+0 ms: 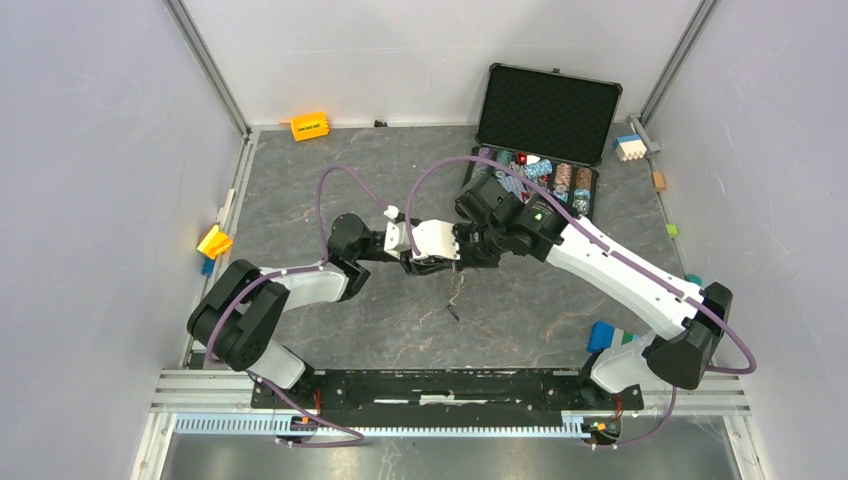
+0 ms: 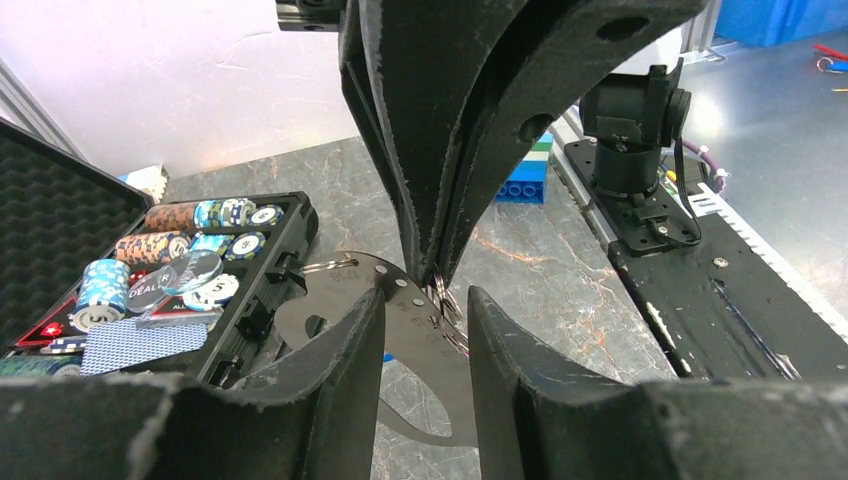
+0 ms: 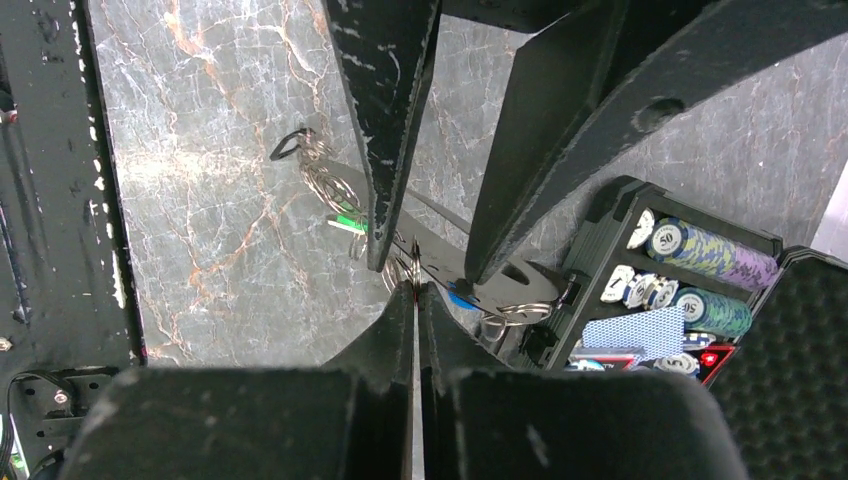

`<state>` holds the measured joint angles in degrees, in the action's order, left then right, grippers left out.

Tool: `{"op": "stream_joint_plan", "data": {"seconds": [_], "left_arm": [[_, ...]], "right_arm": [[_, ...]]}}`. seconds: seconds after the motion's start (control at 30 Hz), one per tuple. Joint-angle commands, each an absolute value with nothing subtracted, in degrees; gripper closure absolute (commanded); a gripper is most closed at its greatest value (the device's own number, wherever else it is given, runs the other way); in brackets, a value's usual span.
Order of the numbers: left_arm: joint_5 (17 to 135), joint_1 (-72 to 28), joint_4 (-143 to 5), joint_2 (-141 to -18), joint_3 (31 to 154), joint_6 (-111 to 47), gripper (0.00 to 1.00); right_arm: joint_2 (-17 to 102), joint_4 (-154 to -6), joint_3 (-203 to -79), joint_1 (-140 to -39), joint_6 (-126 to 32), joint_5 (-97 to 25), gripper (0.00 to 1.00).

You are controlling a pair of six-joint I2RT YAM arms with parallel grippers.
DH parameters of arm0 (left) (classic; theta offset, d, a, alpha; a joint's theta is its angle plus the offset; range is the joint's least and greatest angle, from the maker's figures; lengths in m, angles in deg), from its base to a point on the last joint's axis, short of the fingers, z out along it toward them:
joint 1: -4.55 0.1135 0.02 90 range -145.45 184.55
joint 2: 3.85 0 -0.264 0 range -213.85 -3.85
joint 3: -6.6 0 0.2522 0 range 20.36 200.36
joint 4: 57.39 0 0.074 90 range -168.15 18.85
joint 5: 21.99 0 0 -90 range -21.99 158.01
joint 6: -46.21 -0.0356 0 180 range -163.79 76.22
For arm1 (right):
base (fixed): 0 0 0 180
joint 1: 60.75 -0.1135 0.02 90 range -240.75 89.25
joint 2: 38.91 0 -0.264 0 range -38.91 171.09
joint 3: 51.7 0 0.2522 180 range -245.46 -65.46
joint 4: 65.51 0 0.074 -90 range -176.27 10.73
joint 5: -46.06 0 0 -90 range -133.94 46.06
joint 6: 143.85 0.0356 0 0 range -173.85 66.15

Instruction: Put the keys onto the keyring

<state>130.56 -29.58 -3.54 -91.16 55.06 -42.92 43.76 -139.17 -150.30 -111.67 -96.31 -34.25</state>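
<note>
The keyring (image 2: 420, 335) is a flat silver oval loop held in the air between both grippers above the middle of the table. My left gripper (image 2: 425, 305) has a finger on each side of the loop and is closing across its width. My right gripper (image 3: 413, 290) is shut on thin wire rings (image 2: 447, 305) at the loop's edge. A thin chain (image 3: 325, 180) with a small green tag (image 3: 345, 222) hangs from it down to a dark fob (image 3: 288, 146) in the air. In the top view the two grippers meet at the keyring (image 1: 452, 262). I cannot make out the keys.
An open black case (image 1: 545, 110) with poker chips (image 1: 535, 178) stands just behind the grippers. A blue brick (image 1: 603, 335) lies by the right arm's base. An orange block (image 1: 310, 126), a yellow block (image 1: 214, 242) and a white-and-blue brick (image 1: 629, 147) sit at the edges.
</note>
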Motion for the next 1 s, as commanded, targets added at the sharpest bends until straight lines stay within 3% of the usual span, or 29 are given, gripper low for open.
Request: {"op": "stream_joint_plan", "data": {"seconds": [0.0, 0.27, 0.5, 0.73, 0.97], "left_arm": [[129.2, -30.4, 1.6, -92.1, 54.6, -41.4, 0.59], [129.3, -30.5, 4.8, -91.6, 53.7, -39.7, 0.72], [131.4, -30.1, 8.4, -91.1, 52.3, -38.3, 0.74], [131.5, -30.1, 8.1, -91.7, 53.3, -37.3, 0.85], [131.4, -30.1, 7.1, -92.2, 53.5, -37.5, 0.89]], "right_arm": [[42.0, -135.6, -150.9, -111.9, -95.0, -33.0, 1.00], [42.1, -135.1, -150.0, -111.9, -94.8, -33.2, 1.00], [41.8, -135.1, -149.6, -111.8, -94.8, -33.7, 1.00], [41.5, -134.9, -149.5, -111.8, -94.6, -33.3, 1.00], [41.4, -134.9, -149.7, -111.7, -94.6, -32.6, 1.00]]}}
